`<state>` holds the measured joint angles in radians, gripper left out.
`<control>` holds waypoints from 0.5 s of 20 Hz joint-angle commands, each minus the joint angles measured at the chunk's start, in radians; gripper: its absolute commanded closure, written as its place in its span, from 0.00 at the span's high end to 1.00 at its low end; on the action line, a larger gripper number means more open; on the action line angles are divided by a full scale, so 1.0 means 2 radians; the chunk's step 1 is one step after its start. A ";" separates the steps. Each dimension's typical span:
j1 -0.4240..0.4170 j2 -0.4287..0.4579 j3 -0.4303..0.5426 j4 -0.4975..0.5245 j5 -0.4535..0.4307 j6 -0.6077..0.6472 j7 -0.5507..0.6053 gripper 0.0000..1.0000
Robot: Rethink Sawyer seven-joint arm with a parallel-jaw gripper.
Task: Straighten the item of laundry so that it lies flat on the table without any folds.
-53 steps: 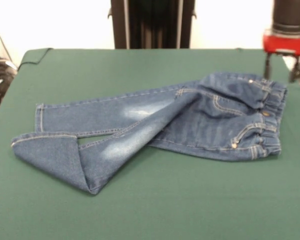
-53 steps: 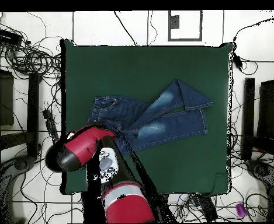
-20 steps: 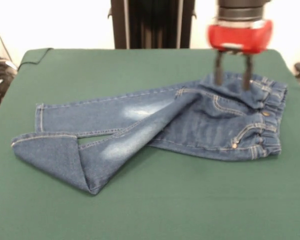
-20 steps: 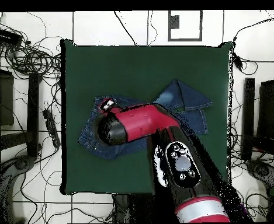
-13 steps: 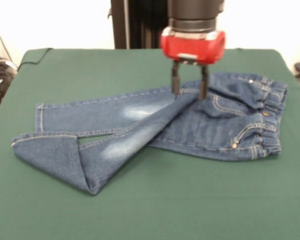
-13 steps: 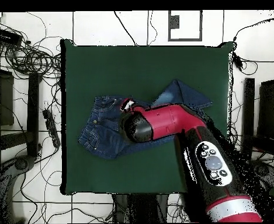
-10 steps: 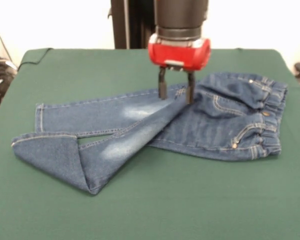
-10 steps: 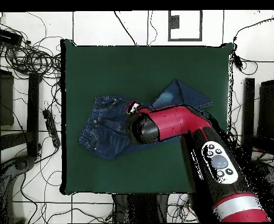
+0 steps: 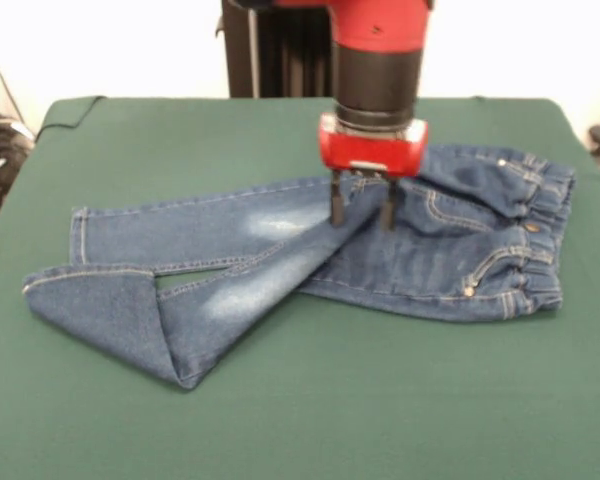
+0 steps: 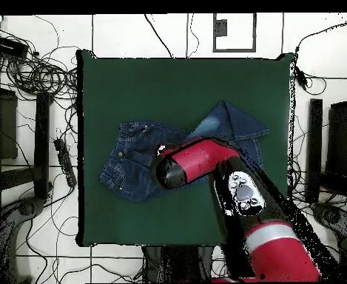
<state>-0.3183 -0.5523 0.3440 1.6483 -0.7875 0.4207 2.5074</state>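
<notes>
The small blue denim jeans (image 9: 450,250) lie on the green table (image 9: 300,430), waistband at the right and legs stretching left. The far leg lies flat. The near leg crosses it and its lower end is folded over into a triangle (image 9: 120,310) at the left. My gripper (image 9: 362,220) hangs open and empty over the seat of the jeans where the legs meet, tips at or just above the denim. In the overhead view the red arm (image 10: 202,161) covers the gripper and the middle of the jeans (image 10: 128,168); the table (image 10: 169,89) shows all around.
The robot's black pedestal (image 9: 280,45) stands at the table's far edge. The green cloth is rumpled at the far left corner (image 9: 68,110). Tangled cables (image 10: 28,70) and dark stands (image 10: 314,144) lie on the floor around the table.
My gripper has come from beyond the waistband leftward across the jeans, then lowered over the seat where the legs meet. It stays open. The jeans have not moved.
</notes>
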 commanded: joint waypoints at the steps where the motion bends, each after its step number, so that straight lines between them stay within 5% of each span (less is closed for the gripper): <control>1: 0.108 0.079 -0.049 -0.061 -0.037 -0.033 0.066 1.00; 10: 0.205 0.135 -0.130 -0.119 0.037 0.046 0.147 1.00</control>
<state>-0.0332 -0.4435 0.1481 1.5142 -0.7962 0.4310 2.5092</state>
